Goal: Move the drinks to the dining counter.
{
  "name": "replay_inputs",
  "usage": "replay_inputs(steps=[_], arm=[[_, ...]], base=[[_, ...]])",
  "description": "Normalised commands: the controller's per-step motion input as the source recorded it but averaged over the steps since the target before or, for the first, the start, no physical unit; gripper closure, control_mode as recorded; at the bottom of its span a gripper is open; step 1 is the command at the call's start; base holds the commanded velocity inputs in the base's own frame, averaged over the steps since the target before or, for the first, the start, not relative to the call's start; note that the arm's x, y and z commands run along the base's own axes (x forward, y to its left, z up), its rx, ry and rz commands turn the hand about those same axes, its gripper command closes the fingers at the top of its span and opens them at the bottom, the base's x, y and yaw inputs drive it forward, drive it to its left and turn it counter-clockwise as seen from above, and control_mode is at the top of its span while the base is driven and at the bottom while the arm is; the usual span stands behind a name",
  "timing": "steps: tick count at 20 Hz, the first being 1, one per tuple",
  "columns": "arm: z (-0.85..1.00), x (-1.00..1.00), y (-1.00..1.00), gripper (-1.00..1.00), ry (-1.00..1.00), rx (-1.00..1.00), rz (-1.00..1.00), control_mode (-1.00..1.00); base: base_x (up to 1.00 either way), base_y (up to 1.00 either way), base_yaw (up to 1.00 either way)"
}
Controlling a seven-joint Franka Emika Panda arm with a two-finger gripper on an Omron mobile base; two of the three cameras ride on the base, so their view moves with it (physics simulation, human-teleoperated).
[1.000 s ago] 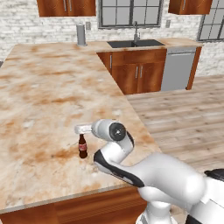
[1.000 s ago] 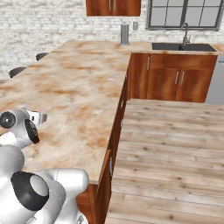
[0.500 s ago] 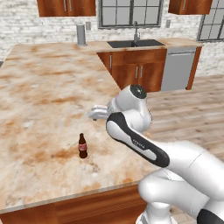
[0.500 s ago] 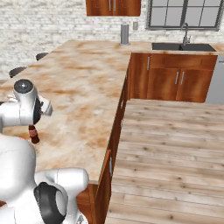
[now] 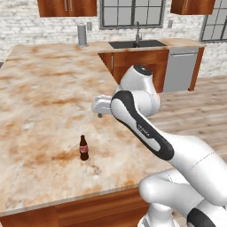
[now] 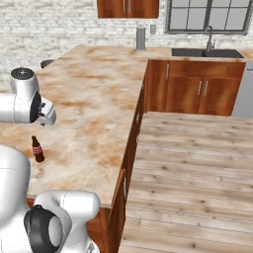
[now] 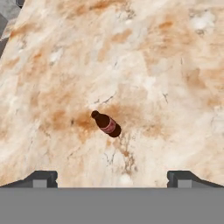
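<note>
Marbled beige-and-rust stone of the dining counter (image 5: 40, 97) spreads broad and long across the left base view, with brown wooden cabinets (image 6: 113, 217) under its near edge. Beyond it, at about one o'clock in that view, a second run of counter carries a dark sink (image 5: 137, 44) with a tap under a window, and a steel dishwasher front (image 5: 181, 70) sits at two o'clock. A grey cylindrical canister (image 5: 82, 35) stands far back at twelve o'clock. The white arm (image 5: 146, 133) sweeps up from the lower right and crosses part of the counter's near right corner.

The gripper (image 7: 112, 178) hangs high over the stone with its two dark tips spread as wide as they go, holding nothing.

The cola bottle (image 5: 83, 148) stands alone on bare stone near the counter's front edge, at about seven o'clock from the hand in the left base view, well apart from it. It is small, dark brown, with a red label round its middle. It stands upright, long axis vertical, cap up; in the hand view (image 7: 106, 124) the cap leans toward ten o'clock.
</note>
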Motion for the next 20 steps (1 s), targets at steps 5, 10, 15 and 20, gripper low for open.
replay_inputs(steps=[5,10,15,20], arm=[[0.00,-0.67,-0.32,-1.00,-0.15,0.00,0.00,-1.00],[0.00,-0.37,-0.34,-1.00,0.00,0.00,0.00,-1.00],[0.01,-0.22,-0.14,-1.00,0.00,-0.02,-0.01,-1.00],[0.04,-0.42,-0.48,-1.00,-0.15,-0.14,-0.08,-1.00]], base=[[0.00,0.00,0.00],[0.00,0.00,0.00],[0.00,0.00,0.00],[0.00,0.00,0.00]])
